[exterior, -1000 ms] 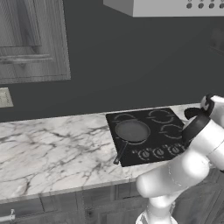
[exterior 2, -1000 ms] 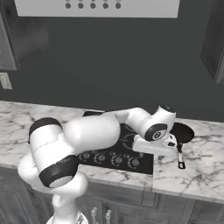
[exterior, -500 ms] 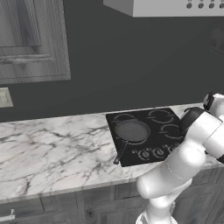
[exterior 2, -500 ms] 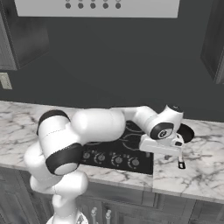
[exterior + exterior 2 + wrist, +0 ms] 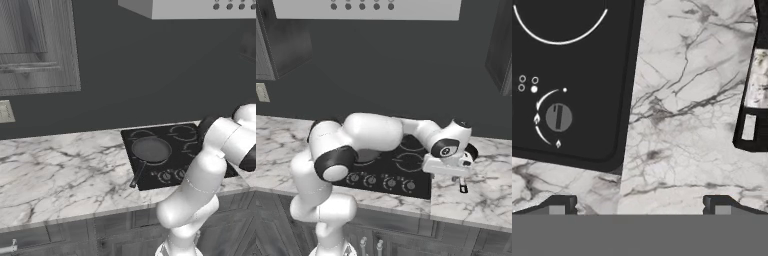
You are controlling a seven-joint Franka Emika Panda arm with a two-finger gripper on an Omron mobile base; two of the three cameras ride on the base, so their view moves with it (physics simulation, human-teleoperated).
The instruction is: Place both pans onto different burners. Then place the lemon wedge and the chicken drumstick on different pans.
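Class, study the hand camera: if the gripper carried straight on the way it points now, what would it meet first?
Probably bare marble counter, between the cooktop's edge and the black pan handle. The gripper is open and points down at that strip; how far off it is, the picture doesn't show.

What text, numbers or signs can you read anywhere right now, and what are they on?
No words, brands or numbers are readable.
Glossy black cooktop, by the round grey knob: two small flame symbols, a curved white dial arc, and a four-dot cluster with one dot filled.
Cooktop knob markings in the base views: too small to read.
White range hood: dark round buttons, no legible labels.
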